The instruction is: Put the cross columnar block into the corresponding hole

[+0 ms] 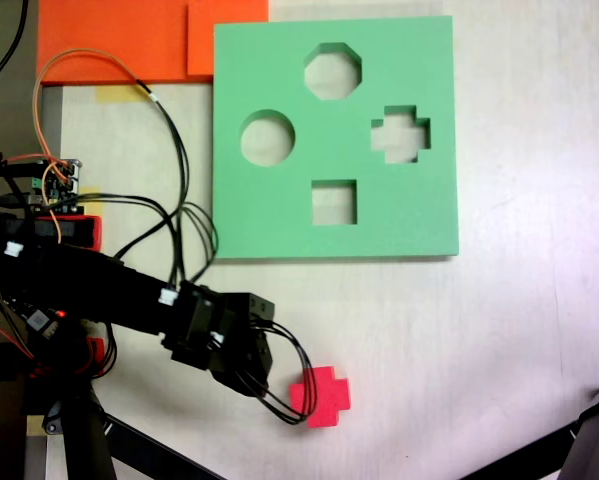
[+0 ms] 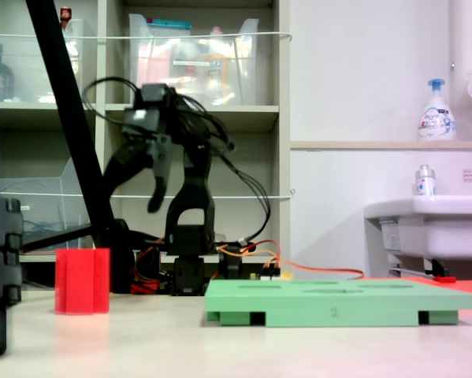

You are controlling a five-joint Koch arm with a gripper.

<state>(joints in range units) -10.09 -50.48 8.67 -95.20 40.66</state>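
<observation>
Low in the first exterior view, the open pincer (image 1: pixel 247 368) hovered beside the red cross block (image 1: pixel 320 396), probably light, compressible foam; grip opposite arms.

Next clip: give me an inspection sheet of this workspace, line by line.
Surface: pale table, some bare area.
Job's things: red cross block upright on the table, apart from the green board; cross hole empty.
Clutter: orange sheets at the first exterior view's top left; tape scraps.
Grippers: pincer open, raised above block height in the second exterior view, holding nothing.
Cables: black and orange wires loop beside the board.
Surroundings: shelves with bins, sink, soap bottle.
</observation>
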